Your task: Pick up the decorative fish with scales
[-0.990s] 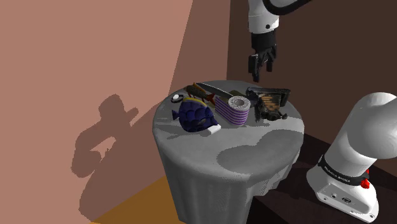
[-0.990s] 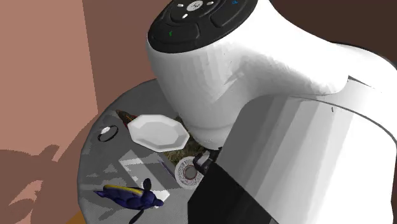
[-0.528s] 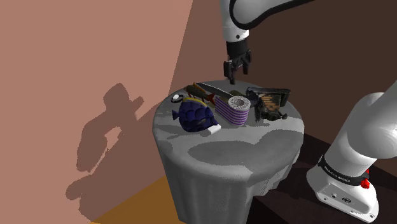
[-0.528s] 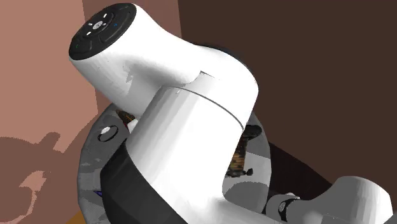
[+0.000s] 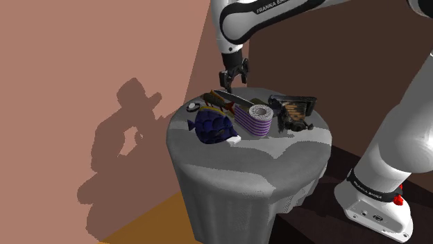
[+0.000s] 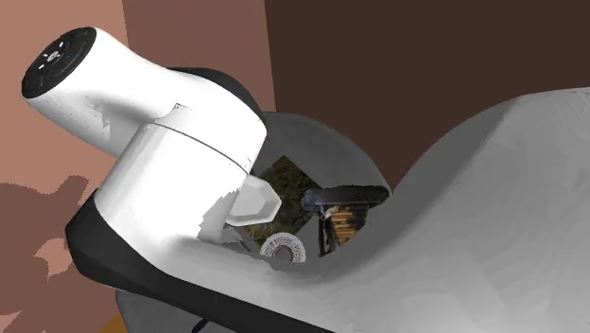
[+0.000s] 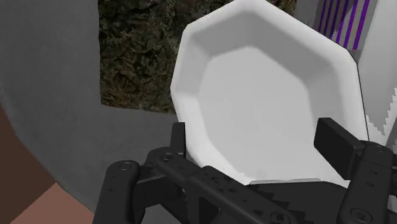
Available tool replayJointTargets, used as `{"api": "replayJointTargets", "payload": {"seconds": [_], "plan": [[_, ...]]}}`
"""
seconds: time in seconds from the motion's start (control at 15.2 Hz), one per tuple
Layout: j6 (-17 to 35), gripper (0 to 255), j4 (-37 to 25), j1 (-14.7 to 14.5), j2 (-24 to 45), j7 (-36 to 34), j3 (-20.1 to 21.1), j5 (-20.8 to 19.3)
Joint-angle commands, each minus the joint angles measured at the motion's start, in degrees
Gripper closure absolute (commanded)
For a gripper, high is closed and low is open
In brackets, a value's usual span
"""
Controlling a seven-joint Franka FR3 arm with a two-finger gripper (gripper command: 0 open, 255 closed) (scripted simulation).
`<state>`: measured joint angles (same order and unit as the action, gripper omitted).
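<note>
The decorative fish (image 5: 214, 127) is dark blue with raised scales, yellow trim and a white base. It stands near the front of the round grey table (image 5: 250, 163), toward the shoulder view's left. My gripper (image 5: 233, 77) hangs open above the table's back edge, behind and above the fish, holding nothing. In the wrist view the two black fingers (image 7: 178, 137) stand apart over a white octagonal plate (image 7: 273, 95). In the second exterior view the arm hides the fish.
A purple-striped roll (image 5: 260, 119) stands just right of the fish. A dark open box (image 5: 297, 107) sits at the back right. The plate (image 6: 253, 201) lies tilted on a mossy mat (image 7: 137, 63). A small round disc (image 5: 191, 106) rests at the table's left rim.
The arm has swung toward the shoulder view's left, carrying the open gripper from above the dark box to above the plate. The objects on the table have not moved.
</note>
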<state>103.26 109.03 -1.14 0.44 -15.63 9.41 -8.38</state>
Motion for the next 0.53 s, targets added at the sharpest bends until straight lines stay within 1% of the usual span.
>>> {"api": "replayJointTargets", "payload": {"seconds": [0.0, 0.26, 0.46], "plan": [[0.79, 0, -3.18, -0.1, 3.7, -0.66, 0.08, -1.13], [0.74, 0, -12.61, -1.03, 12.7, -2.36, 0.26, -3.58], [-0.19, 0, -20.97, -2.05, 19.8, -3.25, 0.11, -5.35]]}}
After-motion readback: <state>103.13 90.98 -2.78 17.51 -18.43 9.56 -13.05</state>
